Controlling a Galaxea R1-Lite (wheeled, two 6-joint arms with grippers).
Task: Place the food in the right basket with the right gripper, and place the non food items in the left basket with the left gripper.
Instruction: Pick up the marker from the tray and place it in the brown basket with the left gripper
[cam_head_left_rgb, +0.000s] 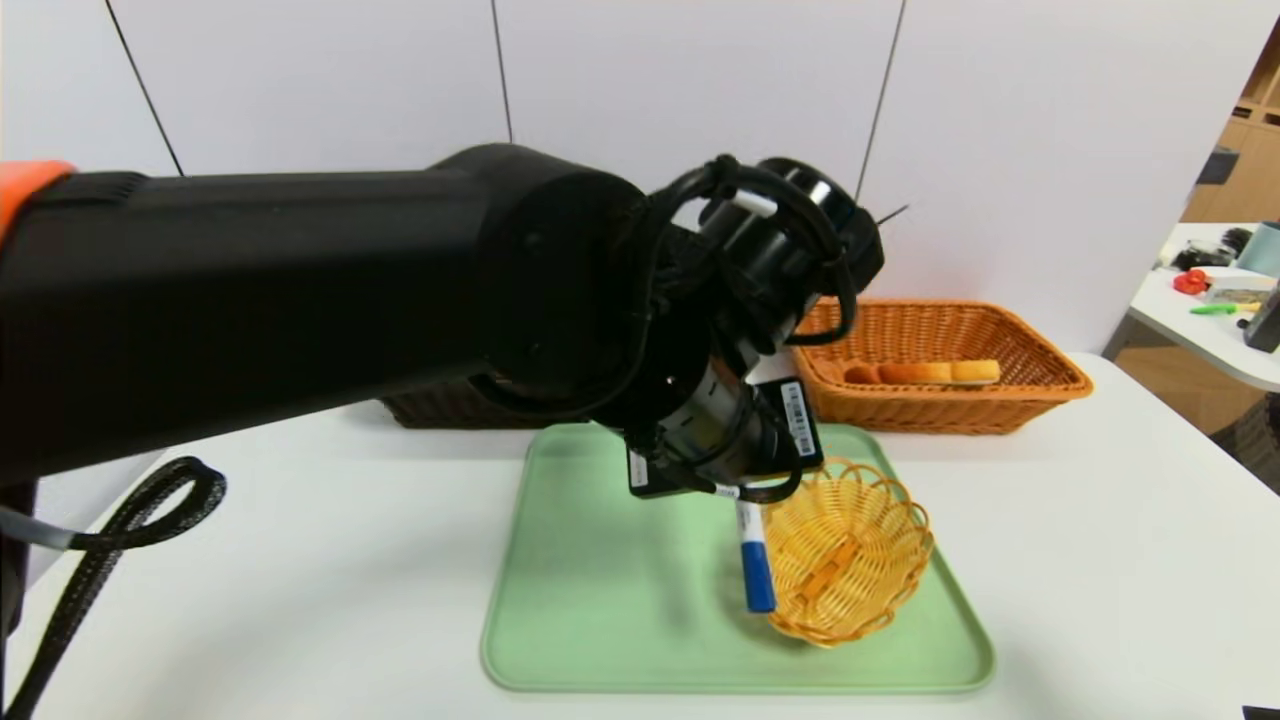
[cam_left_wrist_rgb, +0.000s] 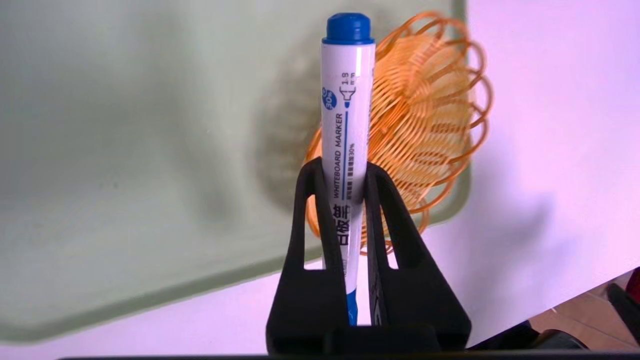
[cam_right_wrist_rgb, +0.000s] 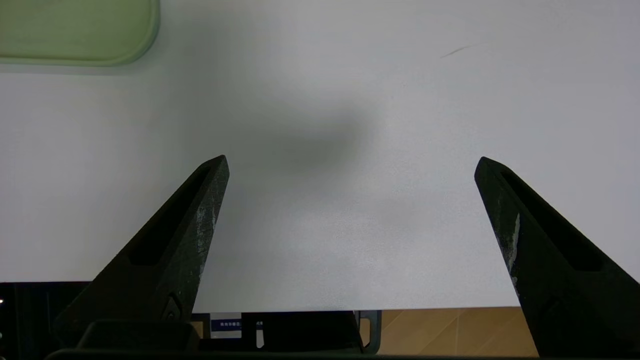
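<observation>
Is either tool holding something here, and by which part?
The left tool grips the white marker around its lower barrel, blue cap pointing away. The right tool is open, holding nothing.

Left arm (cam_head_left_rgb: 300, 290) hides most of the dark brown basket (cam_head_left_rgb: 450, 405); contents unseen

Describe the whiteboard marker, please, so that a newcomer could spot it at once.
Start at the green tray in the middle of the white table. Above it, the left gripper grips the marker, beside a small round yellow basket. It is the only slim white stick with a blue cap.
</observation>
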